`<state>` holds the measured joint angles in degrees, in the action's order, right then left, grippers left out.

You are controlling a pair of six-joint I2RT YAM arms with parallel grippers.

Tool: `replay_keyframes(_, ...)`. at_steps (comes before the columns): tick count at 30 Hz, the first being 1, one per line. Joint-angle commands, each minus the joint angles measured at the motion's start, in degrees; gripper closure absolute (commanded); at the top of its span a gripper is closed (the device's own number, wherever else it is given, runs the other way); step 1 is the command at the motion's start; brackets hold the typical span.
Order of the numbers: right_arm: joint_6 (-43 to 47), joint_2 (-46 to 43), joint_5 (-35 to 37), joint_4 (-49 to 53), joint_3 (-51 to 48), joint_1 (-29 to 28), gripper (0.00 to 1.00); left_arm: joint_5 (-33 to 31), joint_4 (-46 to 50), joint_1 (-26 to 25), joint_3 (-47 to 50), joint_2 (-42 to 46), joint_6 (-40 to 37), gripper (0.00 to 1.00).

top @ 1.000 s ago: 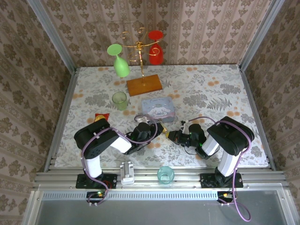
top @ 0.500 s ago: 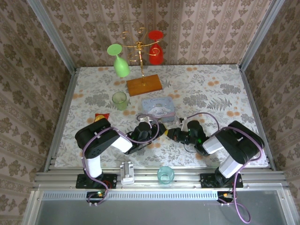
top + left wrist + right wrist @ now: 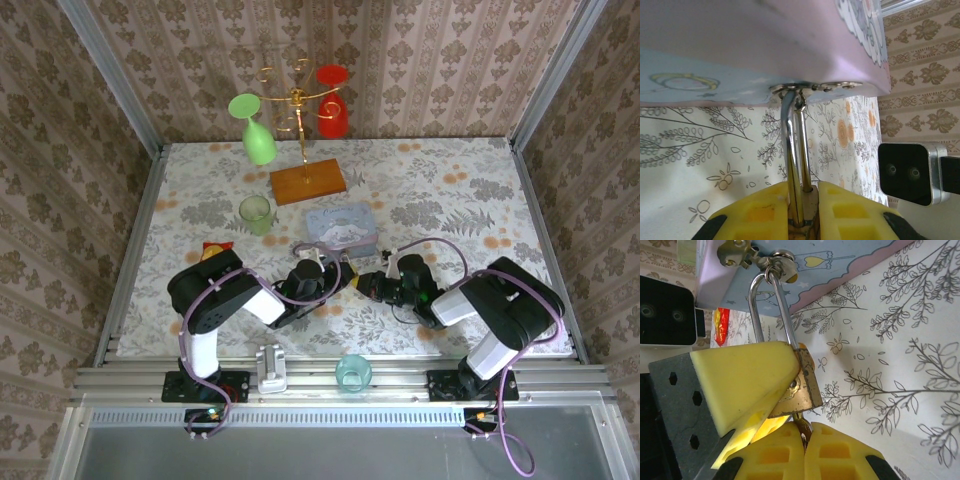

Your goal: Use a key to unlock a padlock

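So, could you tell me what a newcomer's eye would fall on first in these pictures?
The brass padlock stands out first, its silver shackle hooked through the clasp of the pale blue tin at mid-table, its body squeezed between the left arm's yellow fingers. Just below, the right arm's fingers pinch the key at the lock's underside. At the far edge, a green glass and a red glass hang on a gold stand.

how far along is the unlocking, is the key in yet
Done: left fingers clamp the padlock, and right fingers pinch the key. In hand: the key tip sits at the padlock's underside, seemingly entering the keyhole. Left: turning it and freeing the shackle, which loops through the hasp on the blue tin.
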<state>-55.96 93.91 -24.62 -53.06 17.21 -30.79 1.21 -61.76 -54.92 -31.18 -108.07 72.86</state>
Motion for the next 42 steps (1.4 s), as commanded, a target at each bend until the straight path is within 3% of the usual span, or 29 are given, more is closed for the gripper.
replay_keyframes(1,-0.75,2.02,-0.19,-6.21,3.27,-0.16,1.0,2.28,-2.08,-1.38,0.76,-0.38,2.13,0.98)
replay_keyframes(7,-1.14,3.13,0.86,-5.89,5.2,-0.24,1.0,2.13,-3.16,-2.1,0.96,-0.56,2.65,1.0)
replay_keyframes(17,7.98,-4.21,11.23,12.21,7.1,-2.97,1.0,2.04,-2.4,-2.22,0.94,-0.03,2.99,1.0)
replay_keyframes(25,9.43,-4.42,15.02,14.31,8.23,-5.0,1.0,1.64,-2.74,-2.48,1.55,0.58,3.08,1.0)
replay_keyframes(27,7.18,-2.95,12.54,11.01,8.08,-4.72,1.0,1.51,-2.92,-2.5,1.78,0.67,3.09,1.0)
replay_keyframes(33,-10.4,9.76,0.47,-20.99,4.15,-0.55,1.0,1.17,-5.43,-2.6,2.47,-0.04,3.98,1.0)
replay_keyframes(39,-7.37,9.12,0.4,-16.34,3.75,0.0,1.0,0.92,-4.79,-2.59,2.86,0.85,3.54,1.0)
replay_keyframes(42,-8.63,10.31,-1.53,-19.33,3.28,0.68,1.0,0.72,-5.6,-2.57,3.0,0.63,3.73,1.0)
